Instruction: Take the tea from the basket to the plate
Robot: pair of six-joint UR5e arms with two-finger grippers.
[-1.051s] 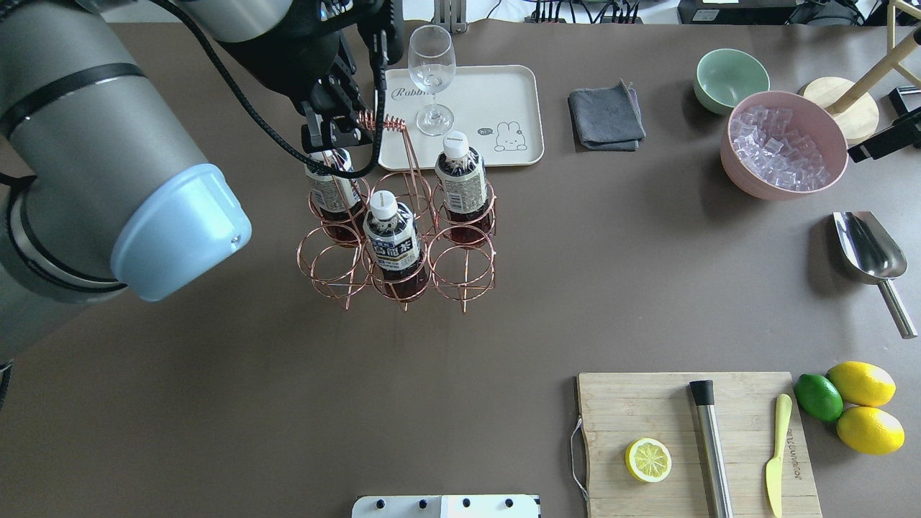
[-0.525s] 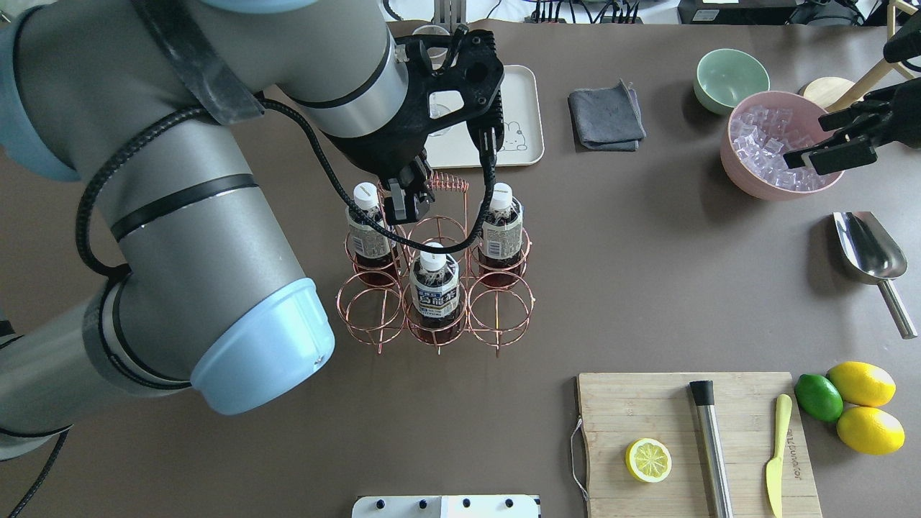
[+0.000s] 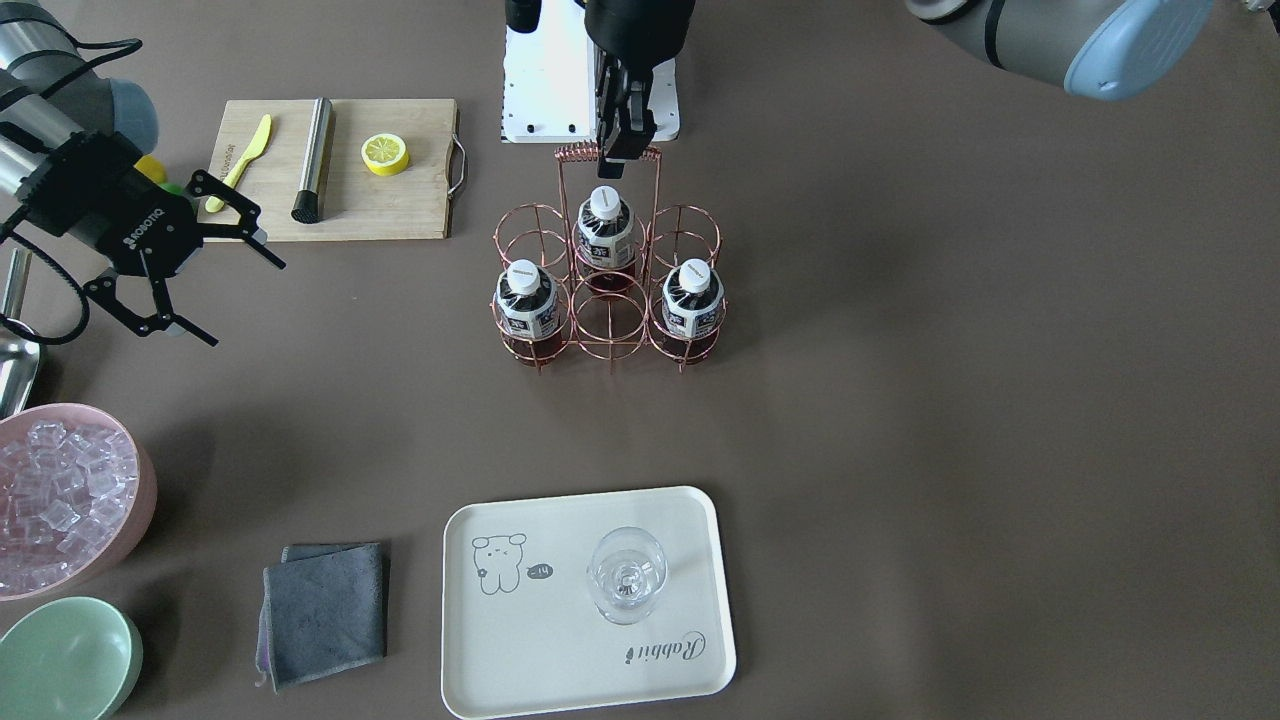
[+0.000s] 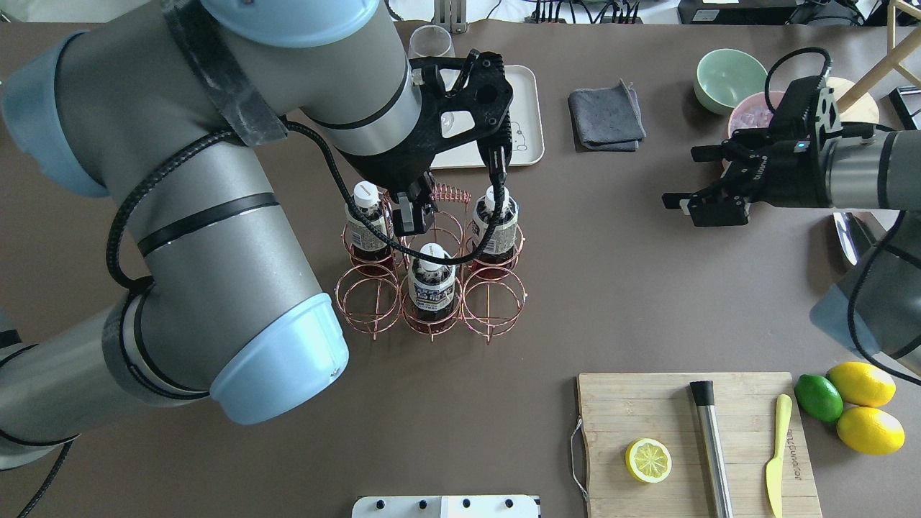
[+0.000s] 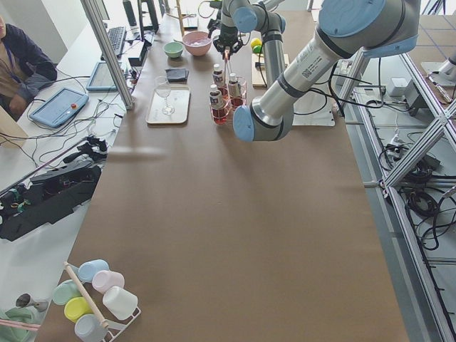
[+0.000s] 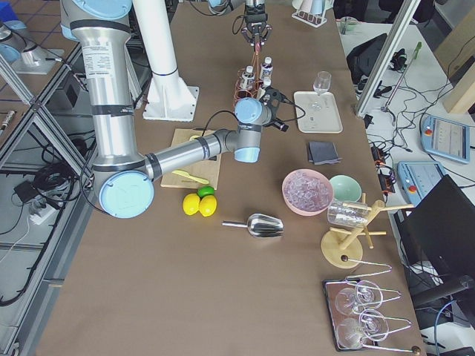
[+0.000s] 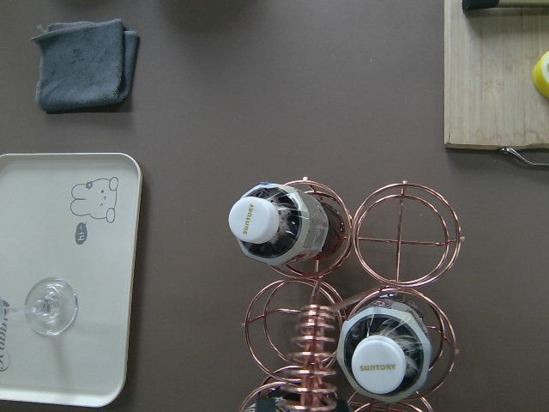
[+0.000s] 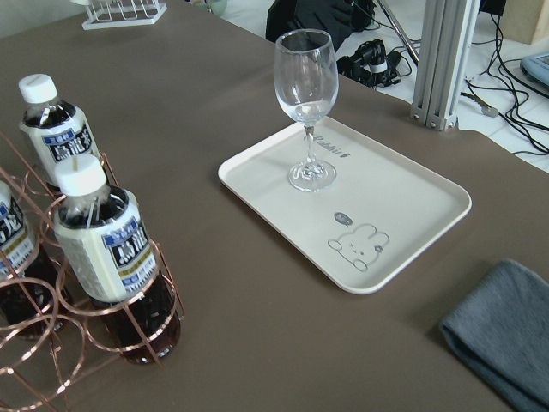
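The copper wire basket [image 4: 432,288] [image 3: 607,290] stands mid-table with three tea bottles [image 4: 432,284] [image 4: 365,216] [image 4: 498,216] in its ring cells. My left gripper [image 4: 416,210] [image 3: 620,140] is shut on the basket's coiled handle [image 4: 450,194] [image 3: 607,152] from above. Whether the basket touches the table I cannot tell. The cream plate [image 3: 560,640] [image 4: 524,101] lies beyond the basket with a wine glass [image 3: 625,575] standing on it. My right gripper [image 4: 680,178] [image 3: 245,300] hangs open and holds nothing, well to the right of the basket. The right wrist view shows a tea bottle [image 8: 107,253] and the plate [image 8: 412,206].
A grey cloth [image 4: 606,116], a green bowl [image 4: 730,79] and a pink bowl of ice [image 3: 60,500] sit at the far right. A cutting board [image 4: 647,410] with a lemon half, a metal rod and a knife lies near right, beside lemons, a lime and a metal scoop [image 3: 15,360].
My left gripper has carried the basket by its handle to the right and toward the robot. The right arm has swung in from the right edge toward the table's middle, its gripper staying open.
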